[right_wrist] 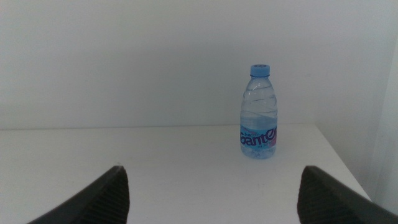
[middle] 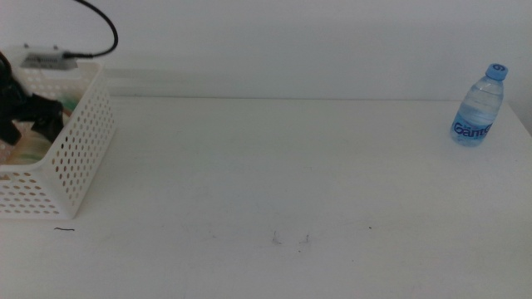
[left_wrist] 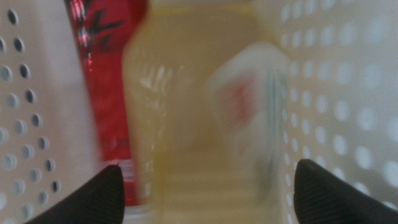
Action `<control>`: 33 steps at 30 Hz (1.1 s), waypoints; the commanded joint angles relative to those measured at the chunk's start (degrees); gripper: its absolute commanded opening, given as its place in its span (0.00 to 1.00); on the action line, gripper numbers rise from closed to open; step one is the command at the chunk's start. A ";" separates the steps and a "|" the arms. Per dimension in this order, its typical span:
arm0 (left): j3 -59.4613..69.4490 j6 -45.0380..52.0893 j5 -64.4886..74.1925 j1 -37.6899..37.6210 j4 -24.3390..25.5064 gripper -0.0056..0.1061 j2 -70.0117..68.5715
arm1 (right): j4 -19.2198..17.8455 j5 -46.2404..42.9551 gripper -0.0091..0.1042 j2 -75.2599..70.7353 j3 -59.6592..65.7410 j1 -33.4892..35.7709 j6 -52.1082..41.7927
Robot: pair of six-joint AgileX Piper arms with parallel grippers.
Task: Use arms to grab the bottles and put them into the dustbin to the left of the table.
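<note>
You have one water bottle (middle: 480,109) standing on the one table (middle: 274,174). You have one dustbin (middle: 79,154), and inside it one red can (left_wrist: 106,81) and one yellow tea bottle (left_wrist: 186,112).

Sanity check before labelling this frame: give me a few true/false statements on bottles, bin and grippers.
1. The water bottle stands upright on the table. True.
2. The red can lies on the table. False: it is inside the dustbin, beside the yellow tea bottle.
3. The left gripper is open inside the dustbin. True.
4. The right gripper is shut on the water bottle. False: it is open, apart from the bottle.
5. The water bottle's cap is white. False: blue.
</note>
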 commanded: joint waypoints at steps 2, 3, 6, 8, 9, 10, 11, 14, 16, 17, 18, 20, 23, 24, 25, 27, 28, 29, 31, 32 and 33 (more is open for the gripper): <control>-0.43 -1.79 -0.70 -0.92 0.09 0.89 -4.27 | -0.48 -0.47 0.83 -0.29 0.23 -0.31 -0.11; -0.24 -2.20 -1.00 -1.18 0.09 0.89 -6.01 | -0.48 -0.47 0.83 -0.29 0.23 -0.31 -0.11; 1.00 -4.45 -2.02 -2.48 -0.15 0.89 -12.39 | -0.48 -0.47 0.83 -0.29 0.23 -0.31 -0.11; 2.77 -5.85 -3.05 -3.47 -1.13 0.89 -17.45 | -0.48 -0.47 0.83 -0.29 0.23 -0.31 -0.11; 4.29 -5.85 -4.37 -4.24 -2.28 0.89 -20.60 | -0.48 -0.47 0.83 -0.29 0.23 -0.31 -0.11; 5.96 -5.21 -6.05 -5.16 -3.66 0.89 -23.75 | -0.48 -0.47 0.83 -0.29 0.23 -0.31 -0.11; 7.64 -4.26 -7.46 -6.27 -4.96 0.89 -26.38 | -0.48 -0.47 0.83 -0.29 0.23 -0.31 -0.11; 11.44 -2.37 -10.48 -9.96 -9.11 0.89 -35.36 | -0.48 -0.47 0.83 -0.29 0.23 -0.31 -0.11; 13.36 -2.37 -9.30 -12.70 -10.68 0.89 -40.73 | -0.48 -0.47 0.83 -0.29 0.23 -0.31 -0.11; 13.91 -2.37 -8.37 -13.78 -10.68 0.89 -42.78 | -0.48 -0.47 0.83 -0.29 0.23 -0.31 -0.11; 14.30 -2.37 -7.05 -15.12 -10.53 0.89 -45.11 | -0.48 -0.47 0.83 -0.29 0.23 -0.31 -0.11; 14.42 -2.37 -4.72 -17.57 -11.48 0.89 -48.92 | -0.48 -0.47 0.83 -0.29 0.23 -0.31 -0.11; 16.14 -2.92 -4.51 -23.23 -12.01 0.89 -55.34 | -0.48 -0.47 0.83 -0.29 0.23 -0.31 -0.11; 17.73 -4.51 -5.28 -25.62 -11.43 0.89 -57.93 | -0.48 -0.47 0.83 -0.29 0.23 -0.31 -0.11; 19.69 -7.28 -6.04 -28.06 -10.35 0.89 -60.61 | -0.48 -0.47 0.83 -0.29 0.23 -0.31 -0.11; 23.14 -13.31 -6.80 -32.22 -7.65 0.89 -65.29 | -0.48 -0.47 0.83 -0.29 0.23 -0.31 -0.11; 24.55 -14.67 -6.92 -34.32 -5.78 0.89 -67.53 | -0.48 -0.47 0.83 -0.29 0.23 -0.31 -0.11; 25.19 -14.78 -6.92 -35.77 -4.31 0.89 -68.92 | -0.48 -0.47 0.83 -0.29 0.23 -0.31 -0.11; 25.43 -14.78 -6.79 -38.37 -3.08 0.89 -70.85 | -0.48 -0.47 0.83 -0.29 0.23 -0.31 -0.11; 25.43 -14.78 -6.93 -39.00 -3.05 0.89 -71.37 | -0.48 -0.47 0.83 -0.29 0.23 -0.31 -0.11; 25.43 -14.78 -7.05 -39.14 -3.05 0.89 -71.70 | -0.48 -0.47 0.83 -0.29 0.23 -0.31 -0.11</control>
